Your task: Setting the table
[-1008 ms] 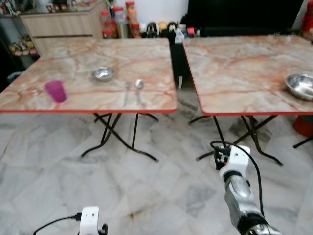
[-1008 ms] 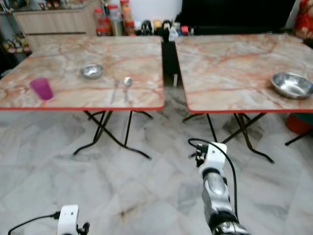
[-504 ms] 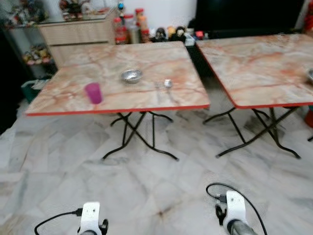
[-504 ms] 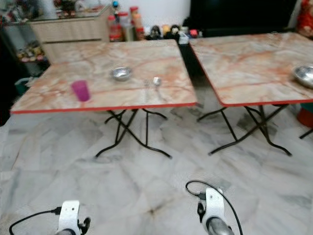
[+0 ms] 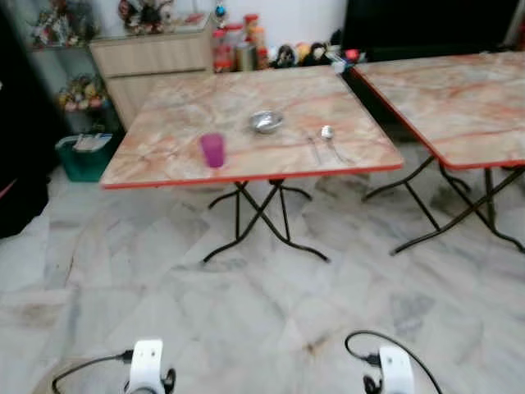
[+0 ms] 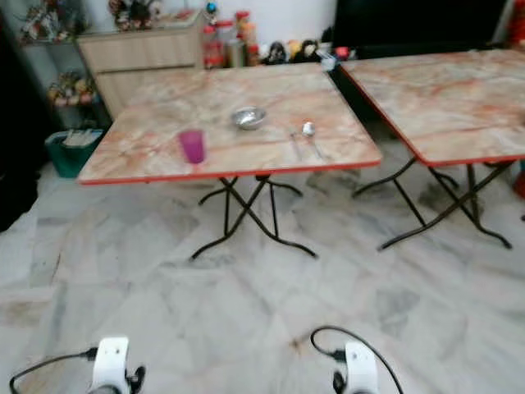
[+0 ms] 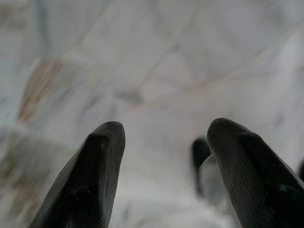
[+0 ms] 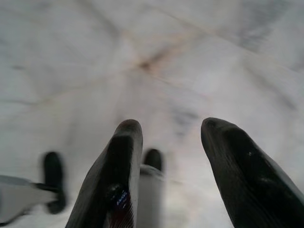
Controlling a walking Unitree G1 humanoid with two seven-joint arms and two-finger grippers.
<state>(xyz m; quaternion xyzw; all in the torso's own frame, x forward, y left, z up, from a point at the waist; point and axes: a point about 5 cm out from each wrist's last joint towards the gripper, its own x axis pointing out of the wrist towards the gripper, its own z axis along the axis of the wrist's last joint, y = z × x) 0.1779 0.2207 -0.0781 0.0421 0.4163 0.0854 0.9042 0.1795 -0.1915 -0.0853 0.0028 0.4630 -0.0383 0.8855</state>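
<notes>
Both arms hang low over the grey marble floor point(image 5: 271, 320), left tool point(image 7: 164, 137) and right tool point(image 8: 171, 137) each with fingers apart, holding nothing. At twelve o'clock, well apart, the marble-patterned red-edged desk point(image 5: 172, 156) carries a purple plastic cup point(image 5: 213, 150), small steel bowl point(image 5: 267, 121) and metal spoon point(image 5: 328, 134).

Two marble-patterned folding tables point(image 5: 246, 111) with red edges and black crossed legs stand side by side on a pale marble tile floor point(image 5: 246, 312). Far behind, a wooden cabinet point(image 5: 156, 57) stands against a white wall.

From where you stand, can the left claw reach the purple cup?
Probably not. The left claw hangs low over the floor, and the purple cup sits on the table well ahead, across open floor.
</notes>
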